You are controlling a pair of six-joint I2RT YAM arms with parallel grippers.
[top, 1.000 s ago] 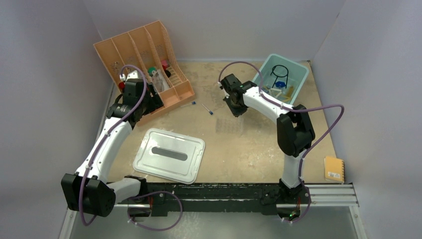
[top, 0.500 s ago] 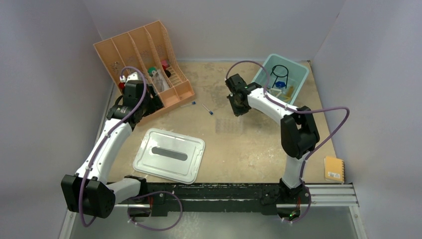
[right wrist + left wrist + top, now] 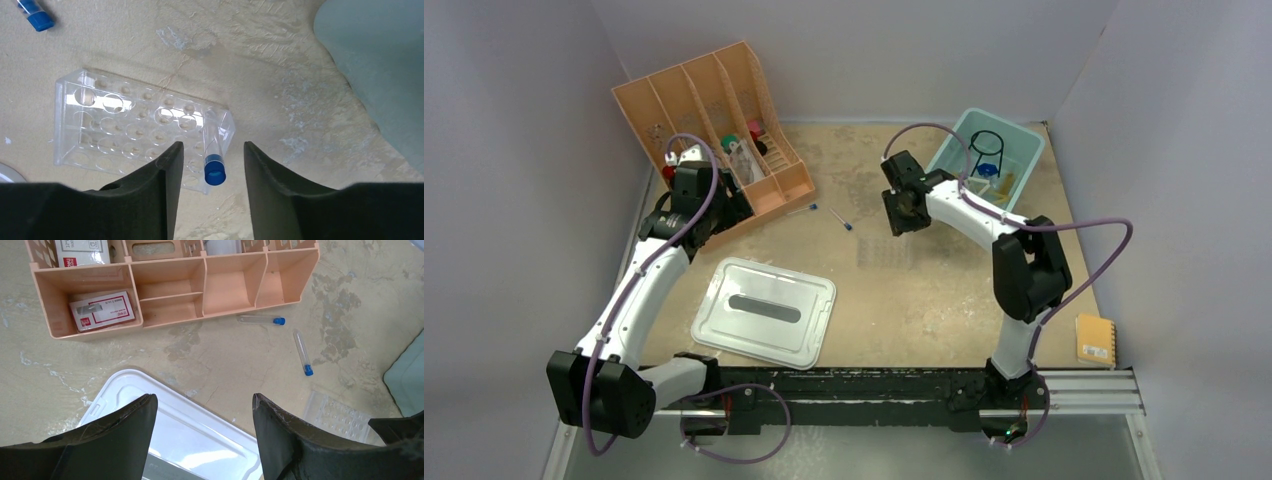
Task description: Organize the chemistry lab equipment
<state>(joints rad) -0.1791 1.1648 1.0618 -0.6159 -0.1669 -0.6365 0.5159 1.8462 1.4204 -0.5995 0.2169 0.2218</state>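
- The peach slotted organizer (image 3: 170, 285) is lying across the top, with a red-and-white box (image 3: 101, 310) sitting in its left end compartment.
- One blue-capped thin tube (image 3: 260, 320) is lying on the worktop (image 3: 225, 360) just beside the organizer's right end; a second tube (image 3: 302, 352) is lying slightly farther out.
- The clear tube rack (image 3: 337, 415) is sitting beyond both, well apart from the organizer.
- The pale lid (image 3: 200, 440) is showing between the left gripper (image 3: 203, 405) jaws, which are standing wide apart.

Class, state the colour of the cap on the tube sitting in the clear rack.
The cap is blue, seen best in the right wrist view.
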